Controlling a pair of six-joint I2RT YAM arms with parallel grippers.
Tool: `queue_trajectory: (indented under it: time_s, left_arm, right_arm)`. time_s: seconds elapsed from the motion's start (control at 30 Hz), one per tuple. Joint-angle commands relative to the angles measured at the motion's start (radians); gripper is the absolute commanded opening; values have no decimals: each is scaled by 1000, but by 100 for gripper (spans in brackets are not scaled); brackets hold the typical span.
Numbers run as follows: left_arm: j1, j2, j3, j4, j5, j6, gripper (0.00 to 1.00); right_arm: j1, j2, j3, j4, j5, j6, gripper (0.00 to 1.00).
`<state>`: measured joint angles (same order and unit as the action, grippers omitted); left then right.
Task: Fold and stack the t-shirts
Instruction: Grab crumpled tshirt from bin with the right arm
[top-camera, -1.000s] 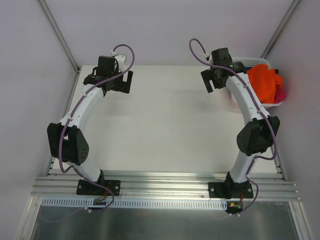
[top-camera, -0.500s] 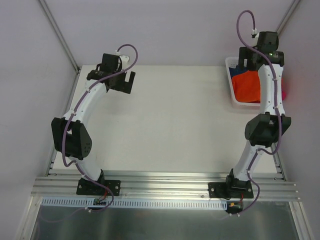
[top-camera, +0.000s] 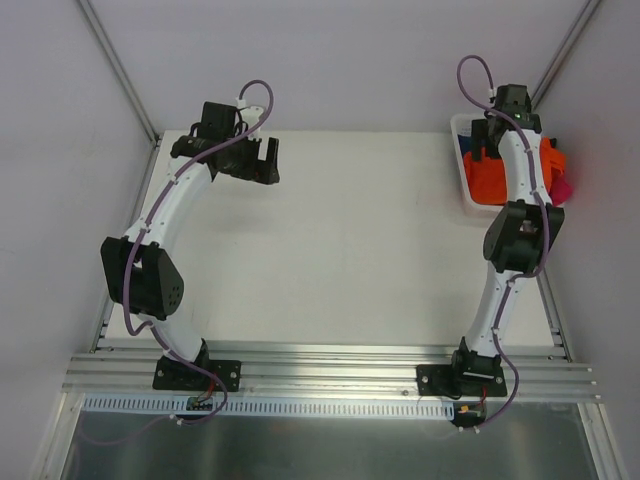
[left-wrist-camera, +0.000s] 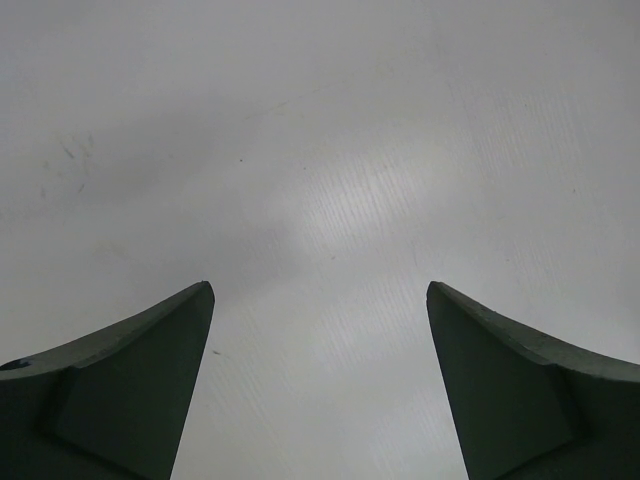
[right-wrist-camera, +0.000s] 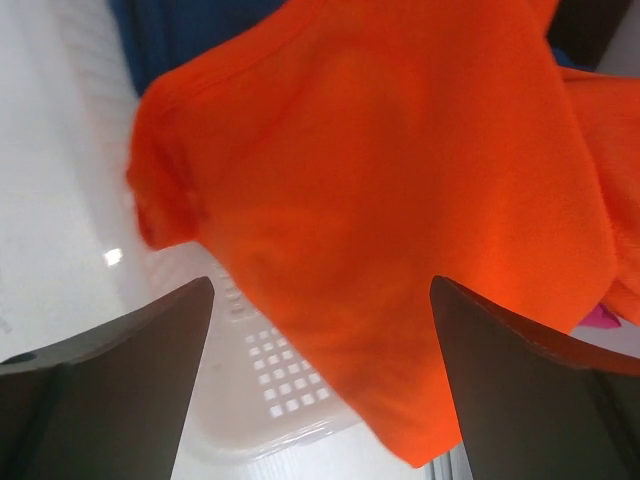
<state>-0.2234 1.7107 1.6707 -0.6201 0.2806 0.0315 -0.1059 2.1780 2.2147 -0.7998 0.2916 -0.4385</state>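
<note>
Hovering above orange t-shirt (right-wrist-camera: 370, 200), right claw (right-wrist-camera: 320, 285) wide apart, left claw (left-wrist-camera: 320, 290) likewise above table (left-wrist-camera: 320, 120)

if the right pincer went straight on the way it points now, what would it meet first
Most likely the orange t-shirt, which fills the view ahead of the open right pincer and drapes over the white basket. How far off the cloth lies is unclear.

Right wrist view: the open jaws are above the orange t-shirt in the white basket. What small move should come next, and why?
Probably lower the right arm a little onto the bright orange cloth t-shirt. Its jaws stand open above the cloth, which drapes over the rim of the white slotted plastic basket; nothing is gripped yet.
</note>
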Motion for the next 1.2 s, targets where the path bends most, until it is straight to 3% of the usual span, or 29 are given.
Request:
queue_trajectory:
  time_s: [0.0, 0.37, 0.47, 0.5, 0.53, 0.63, 0.67, 0.7, 0.73, 0.77, 1.0, 1.17]
  left_arm:
    - [-7, -51, -12, -27, 37, 11, 89]
    - [-7, -23, -2, -43, -24, -8, 86]
    - [-11, -14, 11, -44, -15, -12, 86]
    - [-16, -13, 15, -44, -17, -12, 86]
    - [-22, -13, 18, -44, -17, -12, 86]
    - [-28, -14, 24, -46, -15, -12, 87]
    - [-28, -16, 26, -44, -14, -12, 86]
    - [-28, -17, 26, -46, -12, -12, 86]
    - [-28, -19, 23, -46, -14, -12, 86]
    - [-28, -20, 17, -47, -15, -12, 86]
    - [-28, -20, -54, -46, 28, -30, 87]
    - [-28, -3, -81, -44, -4, -28, 87]
  right_arm:
    - [-49, 6, 31, 68, 124, -16, 95]
    - [-57, 57, 72, 177, 288, -112, 93]
    - [-55, 97, 85, 192, 296, -138, 85]
    - [-55, 106, 85, 189, 296, -141, 74]
    - [-57, 129, 79, 179, 285, -152, 70]
    - [-55, 154, 71, 160, 277, -167, 69]
    - [-55, 154, 62, 160, 281, -172, 61]
    - [-55, 151, 63, 165, 284, -175, 39]
    - [-54, 144, 63, 166, 281, -178, 26]
    - [-52, 120, 65, 174, 291, -175, 2]
    - [34, -64, 27, 174, 302, -161, 1]
    - [198, -225, -32, 197, 313, -177, 1]
